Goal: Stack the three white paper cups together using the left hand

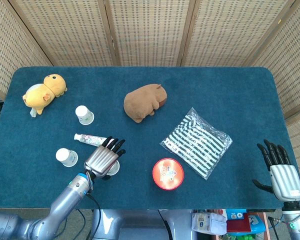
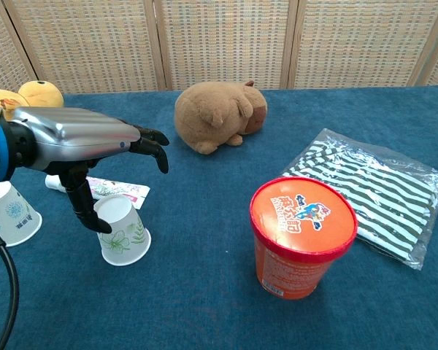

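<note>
Left robot hand reaching over the nearest of 3 white paper cups

At left of the head view, 1 cup (image 1: 66,157) stands inverted on the blue surface (image 1: 230,90), another (image 1: 84,114) further up beside the toothpaste tube (image 1: 94,141). The left robot hand (image 1: 103,159) hovers over the third cup (image 2: 120,230), fingers spread wide, thumb touching or just beside its rim, holding nothing. This looks like the first grasp; next it must close around that cup and carry it onto another. At far right, the right robot hand (image 1: 279,172) rests open, idle.
</note>
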`<state>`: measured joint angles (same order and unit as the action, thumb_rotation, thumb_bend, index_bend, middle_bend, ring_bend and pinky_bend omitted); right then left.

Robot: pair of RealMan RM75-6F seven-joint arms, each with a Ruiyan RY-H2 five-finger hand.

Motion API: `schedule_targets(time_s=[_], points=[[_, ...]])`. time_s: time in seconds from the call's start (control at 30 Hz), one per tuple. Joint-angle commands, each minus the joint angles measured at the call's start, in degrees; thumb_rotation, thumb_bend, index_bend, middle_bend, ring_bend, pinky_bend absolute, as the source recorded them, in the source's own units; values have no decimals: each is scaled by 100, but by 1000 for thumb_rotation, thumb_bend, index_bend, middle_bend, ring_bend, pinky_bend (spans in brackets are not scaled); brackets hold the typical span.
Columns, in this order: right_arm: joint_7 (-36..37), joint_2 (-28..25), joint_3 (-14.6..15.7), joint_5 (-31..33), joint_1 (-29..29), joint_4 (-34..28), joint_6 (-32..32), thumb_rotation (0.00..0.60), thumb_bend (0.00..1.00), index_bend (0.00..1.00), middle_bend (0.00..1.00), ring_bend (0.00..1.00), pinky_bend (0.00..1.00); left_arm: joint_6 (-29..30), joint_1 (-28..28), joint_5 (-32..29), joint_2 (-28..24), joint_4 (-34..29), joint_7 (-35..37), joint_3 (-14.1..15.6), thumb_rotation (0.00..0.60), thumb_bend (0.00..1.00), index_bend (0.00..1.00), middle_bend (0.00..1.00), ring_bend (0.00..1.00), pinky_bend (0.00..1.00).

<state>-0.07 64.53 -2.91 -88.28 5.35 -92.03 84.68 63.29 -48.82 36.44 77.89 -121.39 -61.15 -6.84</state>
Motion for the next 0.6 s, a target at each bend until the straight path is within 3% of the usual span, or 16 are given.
schedule_targets(time_s=[0.03, 0.33, 0.6], points=[[56, -14, -7, 9, -7, 27, 11, 600, 48, 0, 0, 0, 0, 145, -175, -248, 103, 25, -108, 57, 600, 172, 199, 0, 0, 0], [150, -27, -20, 5, -14, 56, 38, 600, 48, 0, 0, 0, 0, 377, -352, -449, 8, 79, -154, 278, 600, 172, 205, 0, 0, 0], [52, 14, 6, -66, -6, 11, 51, 600, 48, 0, 0, 0, 0, 221, -363, -322, 0, 411, 288, 391, 600, 172, 231, 0, 0, 0]])
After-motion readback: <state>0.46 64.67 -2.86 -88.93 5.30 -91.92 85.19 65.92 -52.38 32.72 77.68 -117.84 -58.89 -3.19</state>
